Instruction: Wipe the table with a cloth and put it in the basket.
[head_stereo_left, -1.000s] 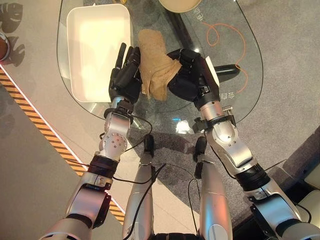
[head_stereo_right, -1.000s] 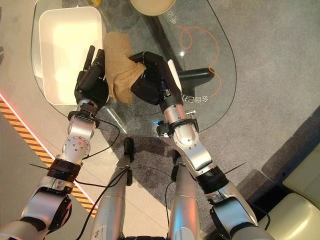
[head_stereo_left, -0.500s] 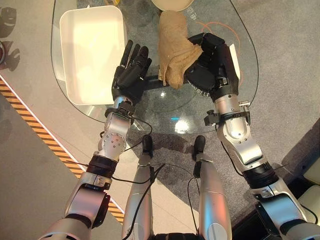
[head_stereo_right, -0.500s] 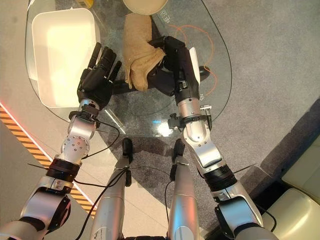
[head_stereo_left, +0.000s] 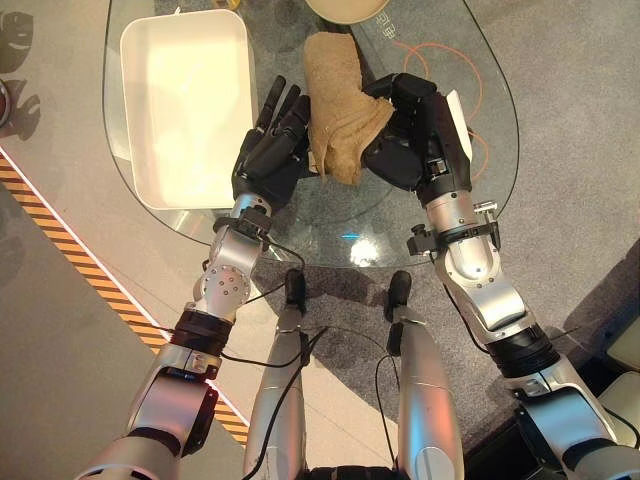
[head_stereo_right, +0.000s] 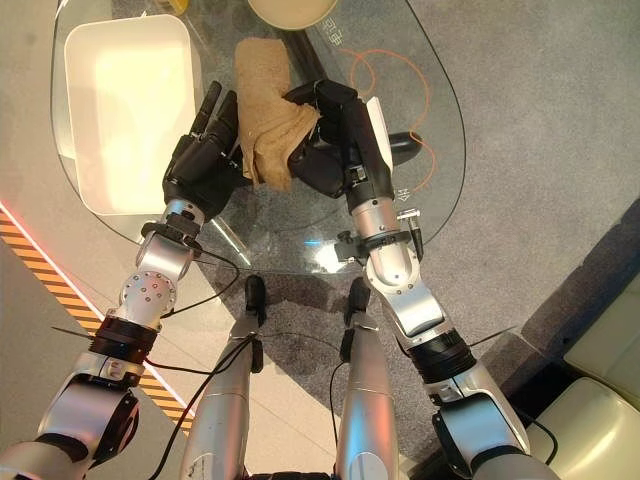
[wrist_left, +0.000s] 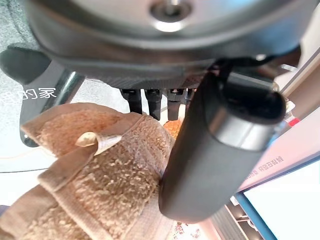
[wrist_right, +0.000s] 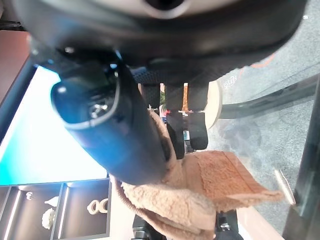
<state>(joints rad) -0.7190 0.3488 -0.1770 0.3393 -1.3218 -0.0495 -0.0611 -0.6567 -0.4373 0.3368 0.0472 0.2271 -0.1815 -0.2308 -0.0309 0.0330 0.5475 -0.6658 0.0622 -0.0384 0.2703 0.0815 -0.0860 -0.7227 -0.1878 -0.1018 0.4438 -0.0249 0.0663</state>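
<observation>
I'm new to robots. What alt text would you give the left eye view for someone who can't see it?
Seen from above, the robot's right hand grips a tan cloth above a round glass table. Its left hand, fingers straight, rests against the cloth's other side, next to a white rectangular basket.

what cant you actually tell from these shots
- Round beige object: cut off by the left eye view's top edge, so what it is stays unclear.
- Cloth: its near right edge is hidden under the right hand.
- Left hand: beside the cloth; contact in the left wrist view is unclear.
- White basket: no handle visible.
</observation>
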